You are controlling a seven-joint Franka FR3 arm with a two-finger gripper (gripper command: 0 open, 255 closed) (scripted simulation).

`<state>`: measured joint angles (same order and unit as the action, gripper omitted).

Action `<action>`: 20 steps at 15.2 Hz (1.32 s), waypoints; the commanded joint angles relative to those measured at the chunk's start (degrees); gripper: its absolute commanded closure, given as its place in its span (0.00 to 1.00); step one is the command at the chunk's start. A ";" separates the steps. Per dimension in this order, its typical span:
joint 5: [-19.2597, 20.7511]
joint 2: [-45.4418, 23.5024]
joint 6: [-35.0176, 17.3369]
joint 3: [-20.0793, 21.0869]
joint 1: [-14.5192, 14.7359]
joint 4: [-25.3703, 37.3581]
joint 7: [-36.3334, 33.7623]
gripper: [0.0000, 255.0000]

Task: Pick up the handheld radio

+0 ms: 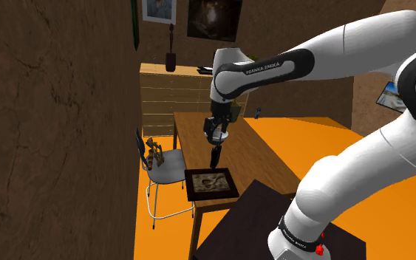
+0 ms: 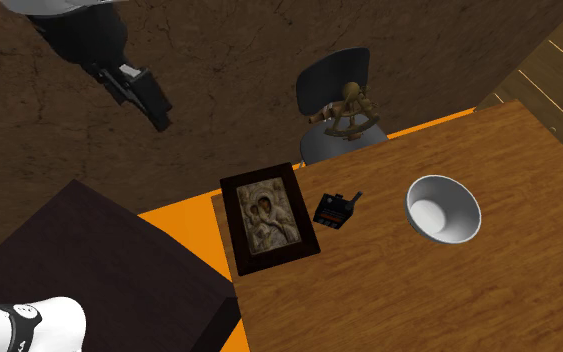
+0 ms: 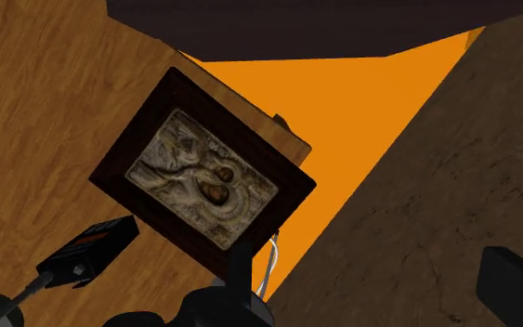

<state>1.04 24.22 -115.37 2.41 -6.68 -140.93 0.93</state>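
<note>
I have the black fingers [image 3: 515, 283] standing wide apart in the wrist view. Between them I see a corner of the framed picture, part of the chair, the orange floor [image 3: 343, 102] and a brown wall [image 3: 417, 214], so they are fully open and holding nothing. In the shoulder view the white arm [image 1: 273, 70] reaches out from the dark stand [image 1: 273, 229], and the fingers point down, hanging clear above the wooden desk [image 2: 419, 290].

The handheld radio [image 2: 334, 209] lies flat on that desk. It is a small black unit with an orange strip on its face (the strip shows best in the wrist view). It sits just beside the framed picture [image 2: 269, 220], between that frame and a pale bowl [image 2: 449, 190], and close to the desk edge that faces the chair [image 2: 334, 80]. Its short antenna angles away from the frame, toward that same edge. I can see a small gap between radio and frame, and the bowl stands further off on the radio's other side.

Through the wrist camera the radio lies off to the outside of one finger, not in the gap between the two, and nothing of the hand touches it. The frame lies at a corner of the desk, its picture facing up.

On the chair seat stands a brass-coloured instrument [image 2: 349, 115], a sextant by its shape.
</note>
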 commanded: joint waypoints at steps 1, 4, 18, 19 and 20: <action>0.52 -4.31 -3.61 -0.33 -1.17 0.89 -1.70 0.00; 1.26 -10.20 -7.99 -1.04 -2.75 2.56 -4.04 0.00; 2.24 -37.28 -22.34 -6.11 -8.53 16.16 -13.32 0.00; 2.03 -39.15 -22.99 -6.51 -8.90 17.43 -13.81 0.00; 1.79 -41.00 -23.59 -6.89 -9.29 18.74 -14.27 0.00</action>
<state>3.06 -14.73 -138.32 -4.06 -15.54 -123.72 -12.90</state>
